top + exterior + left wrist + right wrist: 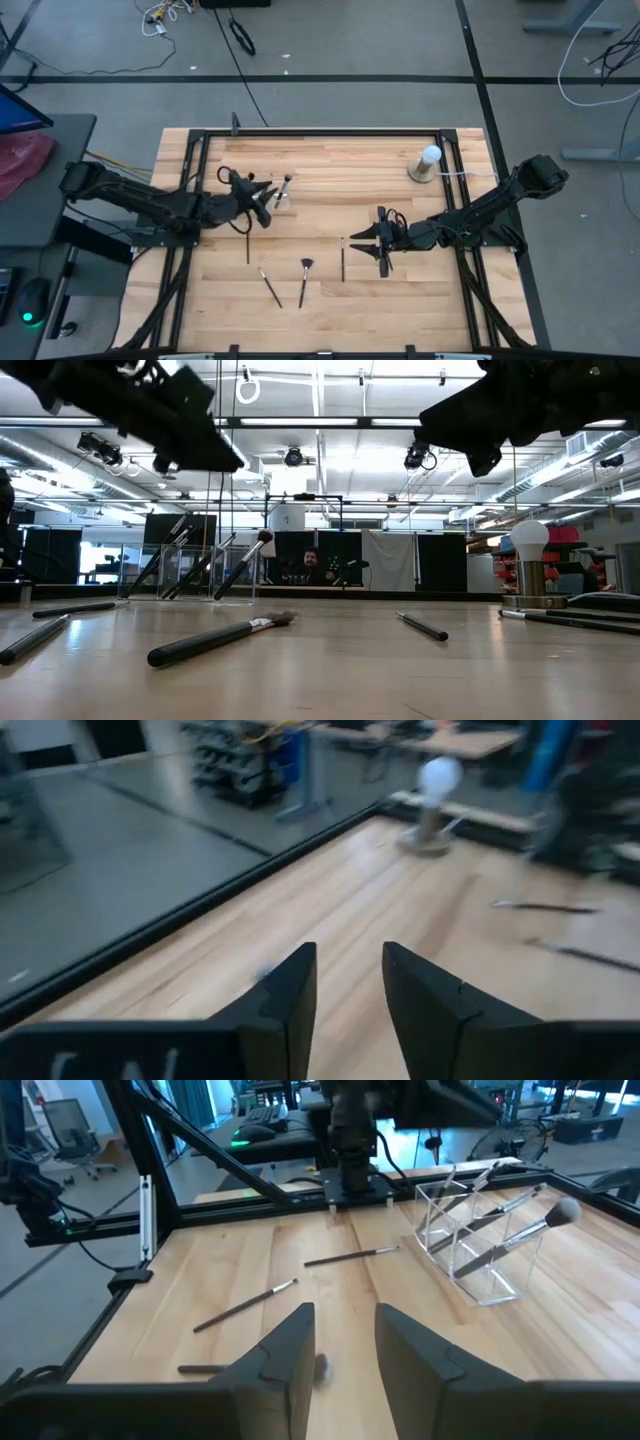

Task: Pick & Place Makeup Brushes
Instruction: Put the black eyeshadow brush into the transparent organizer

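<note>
High view: few makeup brushes (286, 184) in clear holder (478, 1240) upper centre; four loose lower centre. Left gripper (262, 199), right gripper (372, 240) both parted, empty.

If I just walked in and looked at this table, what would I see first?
Probably the two dark robot arms reaching in over the pale wooden table from both sides, the left end effector hovering by a clear plastic box that holds a few black makeup brushes. Next, thin black brushes lie scattered flat on the wood, such as one with a fanned tuft near the front edge. A white ball on a round base stands in the far right corner.
</note>
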